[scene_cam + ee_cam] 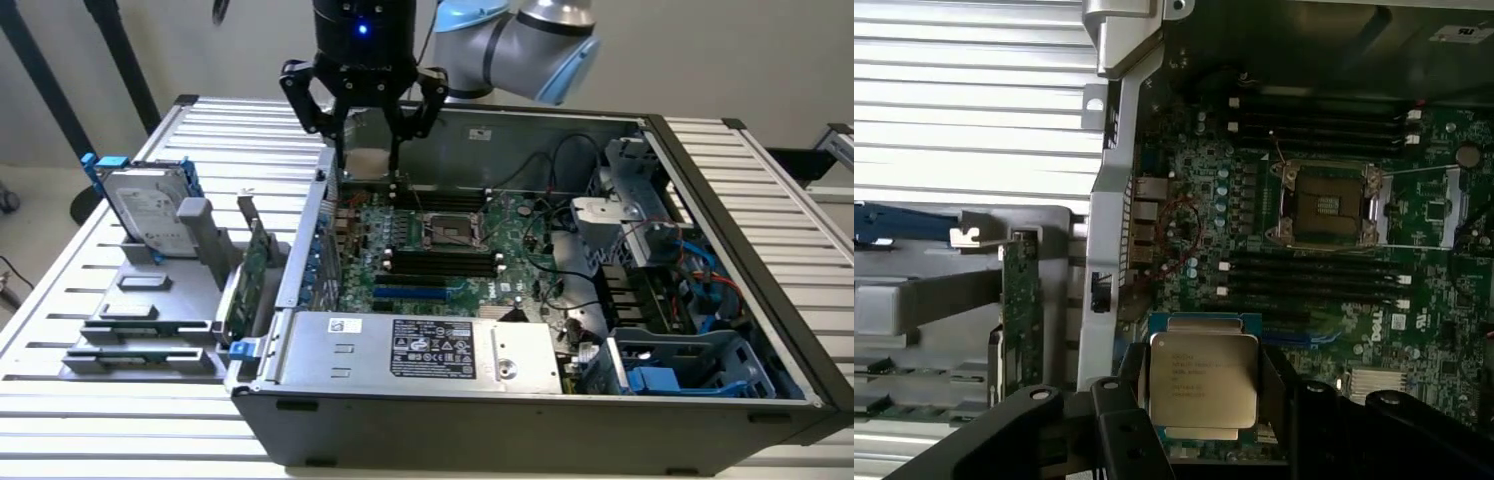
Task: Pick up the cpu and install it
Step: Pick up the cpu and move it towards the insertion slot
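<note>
- We hold the cpu (pixel 1204 385) by two opposite edges in the hand (pixel 370 128), jaws wide around it. We judge this spares its contacts.
- It hangs over the board, short of the empty socket (pixel 1324 205), toward the case wall (pixel 1116 200).
- Memory slots (pixel 1314 265) flank the socket, and the power supply (pixel 400 350) sits on the near side of the case.

I note even, diffuse light in the exterior view: the slatted counter (pixel 761 180) reads pale, and the inside of the computer case (pixel 534 420) is shaded. A blue lamp (pixel 360 27) glows on the arm. In the wrist view the counter glares white, the motherboard (pixel 1314 300) sits dim, and the cpu (pixel 1203 385) plate carries a soft sheen.
</note>
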